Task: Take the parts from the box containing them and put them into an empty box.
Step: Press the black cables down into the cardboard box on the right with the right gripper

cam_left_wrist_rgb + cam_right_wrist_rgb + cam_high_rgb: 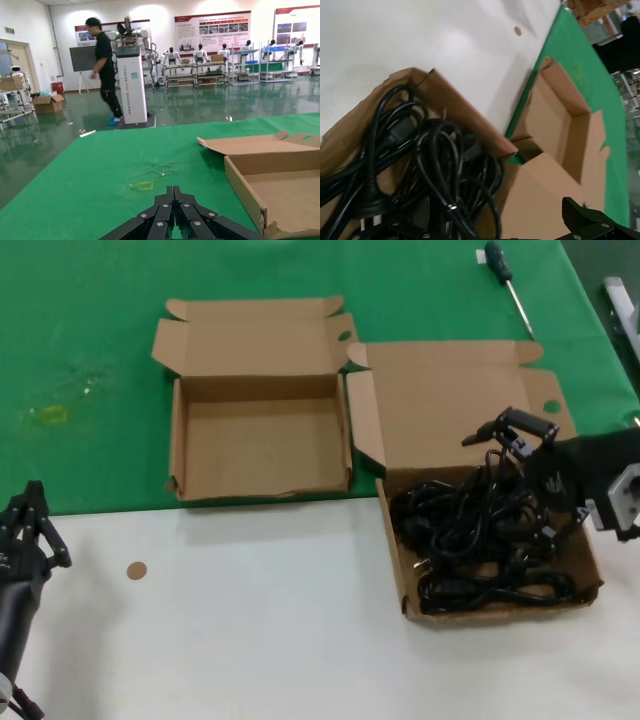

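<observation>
The black power cords (480, 540) lie tangled in the right-hand cardboard box (400, 570), whose tall lid (450, 400) lies back on the green cloth. The empty box (260, 440) with the shorter lid sits to its left. My right gripper (512, 455) is open, down at the back of the cord pile. In the right wrist view its fingers (590, 222) stand wide apart with cords (420, 165) lying between them, and the empty box (565, 120) shows beyond. My left gripper (28, 525) is shut and parked over the white table at the near left; in its own view it (174, 192) points past the empty box (270, 185).
A screwdriver (508, 275) lies on the green cloth at the far right, and a white object (620, 300) sits at the right edge. A small brown disc (136, 570) lies on the white table. A person (106, 70) walks in the hall behind.
</observation>
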Tool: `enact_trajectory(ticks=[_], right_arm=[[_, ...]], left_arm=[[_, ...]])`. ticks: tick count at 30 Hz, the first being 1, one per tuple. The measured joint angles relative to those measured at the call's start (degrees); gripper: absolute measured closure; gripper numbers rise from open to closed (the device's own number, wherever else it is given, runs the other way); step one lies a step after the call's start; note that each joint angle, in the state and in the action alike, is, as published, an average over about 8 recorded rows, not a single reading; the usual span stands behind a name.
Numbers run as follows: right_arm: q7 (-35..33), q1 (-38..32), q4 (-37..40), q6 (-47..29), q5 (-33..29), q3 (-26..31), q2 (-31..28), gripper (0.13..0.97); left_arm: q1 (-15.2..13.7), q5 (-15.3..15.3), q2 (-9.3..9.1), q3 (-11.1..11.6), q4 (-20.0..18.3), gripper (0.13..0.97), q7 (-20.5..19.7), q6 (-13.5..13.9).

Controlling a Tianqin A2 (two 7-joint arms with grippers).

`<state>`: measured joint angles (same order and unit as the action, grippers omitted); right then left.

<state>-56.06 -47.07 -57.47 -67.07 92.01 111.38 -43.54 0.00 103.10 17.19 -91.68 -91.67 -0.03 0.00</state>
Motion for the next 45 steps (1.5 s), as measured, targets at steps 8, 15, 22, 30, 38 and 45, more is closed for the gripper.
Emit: enact_trajectory(ticks=[8, 15, 22, 30, 38, 45], right_arm=[[-1.0, -0.2, 1.4, 0.5, -1.3, 1.0, 0.4, 0.181], [-1.2, 0.4, 1.1, 1.5, -1.6, 1.2, 0.7, 0.289], [-1.0, 1.2, 0.1, 2.0, -2.0, 1.6, 0.7, 0.352], [-1.4, 1.2, 0.7, 2.2, -2.4, 1.9, 0.7, 0.525], [-2.8, 1.0, 2.7, 2.3, -2.6, 2.1, 0.8, 0.714], [-4.0, 0.5, 4.4, 2.6, -2.6, 1.9, 1.1, 0.839]], left_arm=[[0.0, 0.0, 0.0, 0.0, 0.0, 0.945, 0.0, 0.0], [0.0, 0.0, 0.0, 0.0, 0.0, 0.945, 0.0, 0.0], [0.0, 0.0, 0.0, 0.0, 0.0, 0.945, 0.0, 0.0], [0.0, 0.0, 0.0, 0.0, 0.0, 0.945, 0.0, 0.0], [0.0, 0.0, 0.0, 0.0, 0.0, 0.945, 0.0, 0.0], [0.0, 0.0, 0.0, 0.0, 0.0, 0.945, 0.0, 0.0]])
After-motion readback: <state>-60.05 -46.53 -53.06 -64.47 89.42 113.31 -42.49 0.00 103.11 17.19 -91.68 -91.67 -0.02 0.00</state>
